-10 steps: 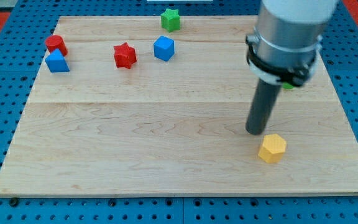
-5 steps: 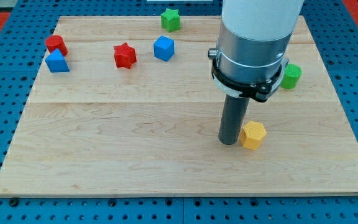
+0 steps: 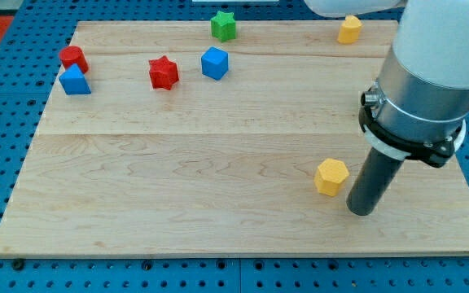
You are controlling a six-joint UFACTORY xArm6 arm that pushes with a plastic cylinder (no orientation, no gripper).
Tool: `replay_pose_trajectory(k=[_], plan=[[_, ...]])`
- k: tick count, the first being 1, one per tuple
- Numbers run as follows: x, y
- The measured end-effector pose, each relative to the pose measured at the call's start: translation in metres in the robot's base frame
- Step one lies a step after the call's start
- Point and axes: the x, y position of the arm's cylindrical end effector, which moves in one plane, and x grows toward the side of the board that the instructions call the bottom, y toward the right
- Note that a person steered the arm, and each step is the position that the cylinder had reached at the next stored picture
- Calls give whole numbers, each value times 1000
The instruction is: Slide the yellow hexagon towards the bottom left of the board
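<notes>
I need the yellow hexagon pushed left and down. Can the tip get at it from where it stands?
Probably yes: my tip stands just off the right side of the yellow hexagon, slightly lower, with nothing between them.

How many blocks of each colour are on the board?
Red: 2, the red star and a red block.
Blue: 2, one blue block and another.
Yellow: 2, the yellow hexagon and a yellow block.
Green: 2, the green star and a green cylinder hidden behind my arm.
Total: 8.

Quick count on the board: two yellow blocks (image 3: 331,177) (image 3: 349,29), two red (image 3: 163,72) (image 3: 73,57), two blue (image 3: 214,63) (image 3: 74,80), two green. Eight total.
</notes>
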Motion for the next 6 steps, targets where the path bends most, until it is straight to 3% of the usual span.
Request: replay_pose_trajectory(k=[2,3,4,5,6], plan=[[34,43],[-10,30],[-37,-18],[-38,-127],[-54,-111]])
